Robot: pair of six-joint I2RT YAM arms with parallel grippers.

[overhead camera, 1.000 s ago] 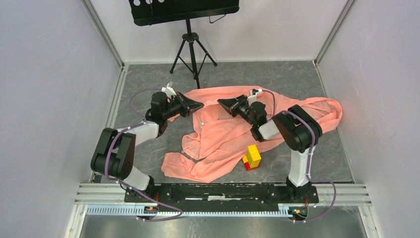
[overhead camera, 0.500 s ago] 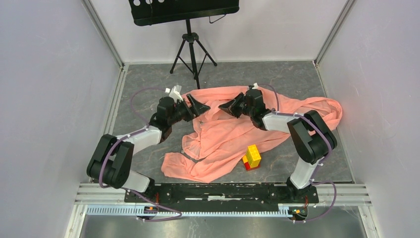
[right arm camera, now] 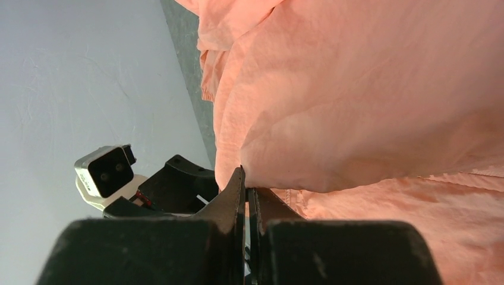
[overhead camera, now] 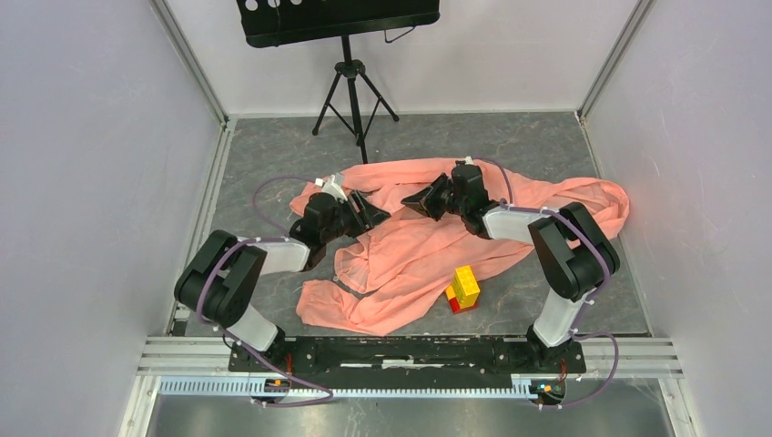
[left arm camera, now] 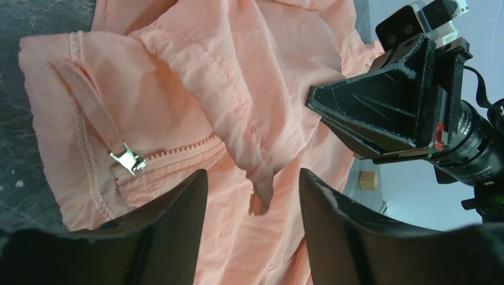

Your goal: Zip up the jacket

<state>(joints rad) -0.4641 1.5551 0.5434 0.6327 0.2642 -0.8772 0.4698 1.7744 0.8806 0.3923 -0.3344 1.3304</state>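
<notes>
Soft, even light from above fills the overhead view, sharp throughout, with faint shadows under the arms (overhead camera: pixel 273 255) and the folds of the jacket (overhead camera: pixel 414 246). In the wrist views the fabric is bright and slightly washed, while the left end effector (left arm camera: pixel 252 184) and right end effector (right arm camera: pixel 245 184) loom dark and blurred

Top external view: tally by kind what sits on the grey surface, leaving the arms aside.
salmon-pink fabric jacket: 1
yellow-and-red toy block stack: 1
black tripod stand: 1
Total: 3
</notes>
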